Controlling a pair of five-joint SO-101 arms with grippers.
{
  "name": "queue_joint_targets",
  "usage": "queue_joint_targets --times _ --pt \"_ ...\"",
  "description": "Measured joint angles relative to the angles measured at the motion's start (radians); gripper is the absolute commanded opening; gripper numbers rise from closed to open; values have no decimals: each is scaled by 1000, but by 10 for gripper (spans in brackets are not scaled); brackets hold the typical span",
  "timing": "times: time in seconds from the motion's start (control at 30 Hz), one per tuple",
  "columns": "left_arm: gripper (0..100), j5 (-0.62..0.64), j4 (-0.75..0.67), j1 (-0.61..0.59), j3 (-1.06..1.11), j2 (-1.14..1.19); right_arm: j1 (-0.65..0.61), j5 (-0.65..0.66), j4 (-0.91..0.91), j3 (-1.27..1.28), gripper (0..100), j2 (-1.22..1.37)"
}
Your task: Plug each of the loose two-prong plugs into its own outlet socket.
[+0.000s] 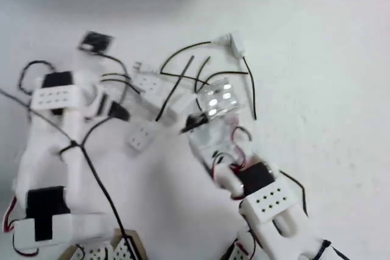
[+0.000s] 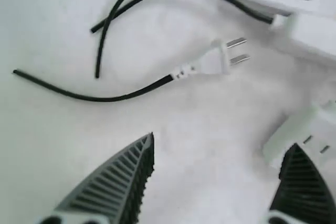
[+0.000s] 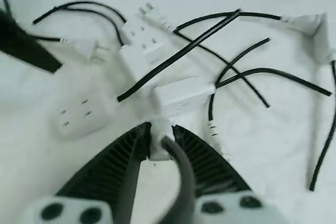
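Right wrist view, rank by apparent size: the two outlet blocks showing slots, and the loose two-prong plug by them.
Tied largest: nearer outlet block and farther outlet block. They look alike, and nearness makes ranking unsure.
Smallest: loose two-prong plug.

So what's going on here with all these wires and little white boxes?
The right gripper is shut on a white two-prong plug, holding it close to a white outlet block. The left gripper hangs open over the table, with another loose plug lying unplugged ahead of it. Several black cords lie tangled among the blocks.
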Motion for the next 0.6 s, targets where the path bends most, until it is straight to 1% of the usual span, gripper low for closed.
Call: queue_joint_targets --times 0.1,0.23,0.37,0.47,0.6 --pt "369 -2 -11 -18 63 -72 -57 18 48 -3 18 2" --pt "369 -2 -87 -48 192 -164 -129 21 71 -55 18 80" --pt "369 5 -164 -118 311 -253 -210 21 71 -153 18 261" --pt "369 44 -224 -163 382 -284 -247 21 71 -252 18 411" --pt "369 83 -296 -199 453 -290 -307 74 71 -373 18 575"
